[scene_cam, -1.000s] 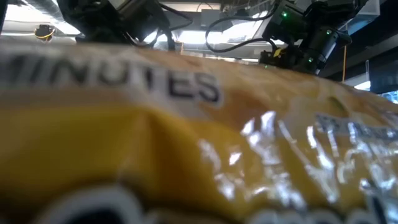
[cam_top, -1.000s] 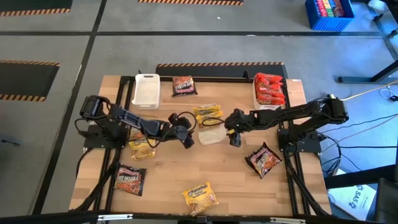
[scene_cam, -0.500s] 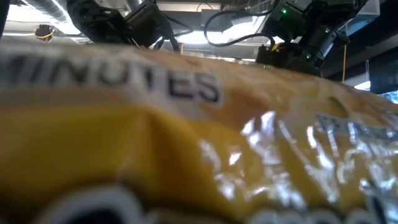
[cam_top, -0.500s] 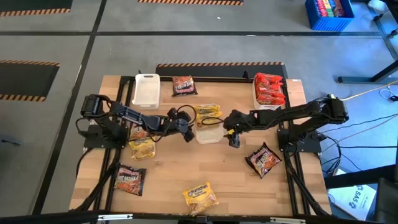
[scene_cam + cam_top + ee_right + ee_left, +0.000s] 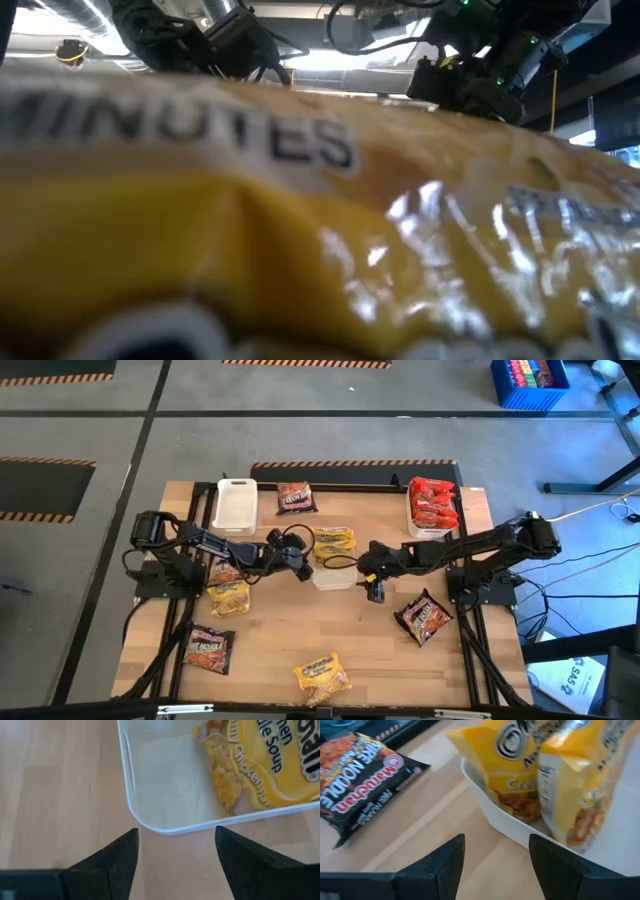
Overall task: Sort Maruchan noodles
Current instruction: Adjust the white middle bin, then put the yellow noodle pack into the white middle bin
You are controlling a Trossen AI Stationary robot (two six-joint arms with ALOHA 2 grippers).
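Note:
Two yellow Maruchan noodles packets [image 5: 334, 543] lie in the middle white tray [image 5: 336, 576], partly on its far rim. My left gripper [image 5: 303, 567] stands open just left of that tray, its fingers [image 5: 495, 847] facing the tray wall [image 5: 502, 820] with nothing between them. My right gripper [image 5: 376, 592] hangs open over the tray's near right corner [image 5: 150, 825], also holding nothing. Loose packets lie flat on the table: a dark one [image 5: 295, 497] at the far side, yellow [image 5: 228, 598] and dark [image 5: 208, 648] ones at the left, a yellow one [image 5: 322, 678] near, a dark one [image 5: 425, 617] at the right.
A white tray [image 5: 235, 505] stands at the far left. Another tray [image 5: 433, 508] at the far right holds red packets. In the low view a yellow packet [image 5: 300, 220] right in front of the camera blocks almost everything. Bare wood lies between the middle tray and the near edge.
My left gripper has swung toward the table's far edge, coming up beside the middle tray's left wall, still open. The middle tray has shifted a little to the left; the loose packets and other trays have stayed where they were.

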